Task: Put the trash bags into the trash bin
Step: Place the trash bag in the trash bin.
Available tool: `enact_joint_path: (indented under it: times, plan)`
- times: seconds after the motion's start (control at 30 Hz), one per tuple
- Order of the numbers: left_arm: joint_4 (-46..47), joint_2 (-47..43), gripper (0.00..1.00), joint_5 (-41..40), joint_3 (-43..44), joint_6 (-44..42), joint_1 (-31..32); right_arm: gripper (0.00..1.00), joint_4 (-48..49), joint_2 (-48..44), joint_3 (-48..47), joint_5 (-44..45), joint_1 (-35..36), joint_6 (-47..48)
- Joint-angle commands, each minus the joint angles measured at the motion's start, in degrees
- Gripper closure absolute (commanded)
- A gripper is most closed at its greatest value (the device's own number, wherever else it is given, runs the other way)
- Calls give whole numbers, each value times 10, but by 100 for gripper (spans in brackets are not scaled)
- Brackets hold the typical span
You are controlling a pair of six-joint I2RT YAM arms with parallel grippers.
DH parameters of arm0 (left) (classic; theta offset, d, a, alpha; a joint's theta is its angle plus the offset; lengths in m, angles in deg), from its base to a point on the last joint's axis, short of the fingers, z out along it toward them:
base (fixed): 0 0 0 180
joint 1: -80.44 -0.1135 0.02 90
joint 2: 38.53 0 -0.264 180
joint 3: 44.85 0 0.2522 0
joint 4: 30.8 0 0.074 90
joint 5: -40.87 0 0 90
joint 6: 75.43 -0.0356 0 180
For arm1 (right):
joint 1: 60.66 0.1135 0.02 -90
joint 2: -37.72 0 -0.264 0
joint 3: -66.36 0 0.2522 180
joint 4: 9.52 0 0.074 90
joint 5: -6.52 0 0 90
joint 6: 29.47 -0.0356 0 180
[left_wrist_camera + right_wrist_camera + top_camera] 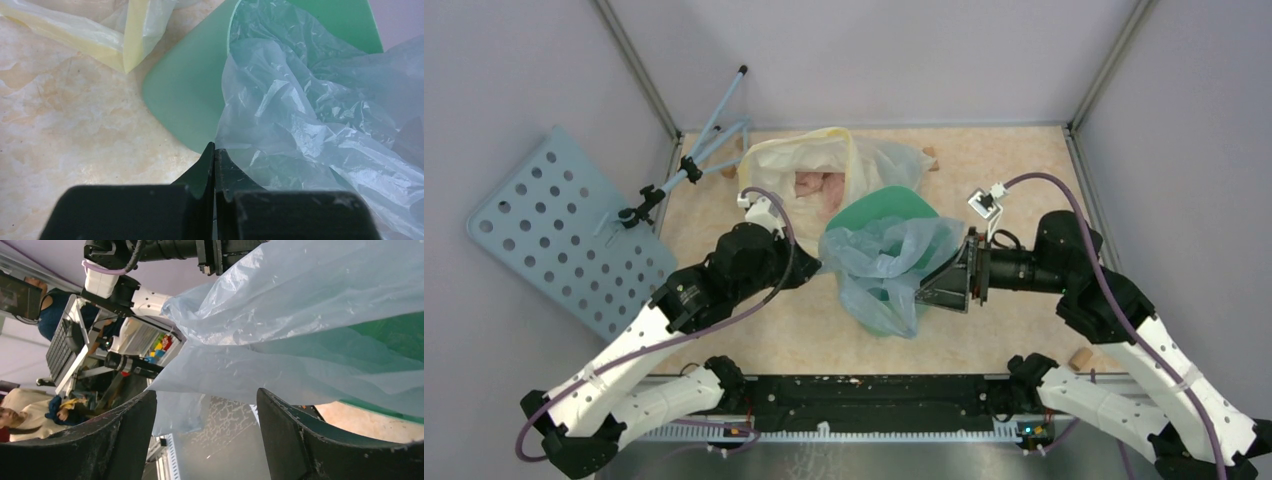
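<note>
— What is lying around the work?

— A whitish bag (824, 160) with a yellow rim sits just behind the trash bin (892, 205), with something pinkish showing inside it. Off the surface's left edge a pale-blue perforated board (559, 230) leans on the wall, and a blue stand (709, 140) with thin legs is in the far left corner. A small wooden block (932, 158) lies behind the bags and another (1079, 357) near the right arm's base.

— And the trash bag?

— The trash bag (886, 262) is draped over the bin's near side and across part of its mouth, so it is mostly outside. Green shows through the film.

— Where are the grippers?

— They are on either side of it. The left gripper (214, 150) is pressed together, and the bag's edge runs into its tips, right beside the bin's smooth outer wall. The right gripper (205, 400) is spread, with the film hanging across the gap. I cannot tell whether it touches either finger. From above it is at the bag's right edge.

— What about the surface and the room?

— The surface (754, 340) is marbled beige, enclosed by plain pale-grey walls (874, 60) with metal corner posts.
</note>
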Motion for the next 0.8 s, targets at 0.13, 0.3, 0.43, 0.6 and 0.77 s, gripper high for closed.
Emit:
enact_joint_path:
  times: [0.13, 0.3, 0.43, 0.6, 0.77]
  plan:
    - [35, 6, 100, 9, 7, -7, -2, 27, 16, -4, -40, 10, 2, -7]
    - [35, 6, 100, 7, 7, -9, -2, 27, -20, -10, -62, 44, 3, -11]
    - [36, 7, 100, 10, 6, -9, -2, 27, -58, -15, -84, 88, 3, -8]
    - [36, 7, 100, 7, 7, -11, -2, 29, -81, -10, -74, 65, 2, 0]
    - [36, 13, 100, 7, 12, -13, -2, 35, -42, -2, -35, 6, 2, -7]
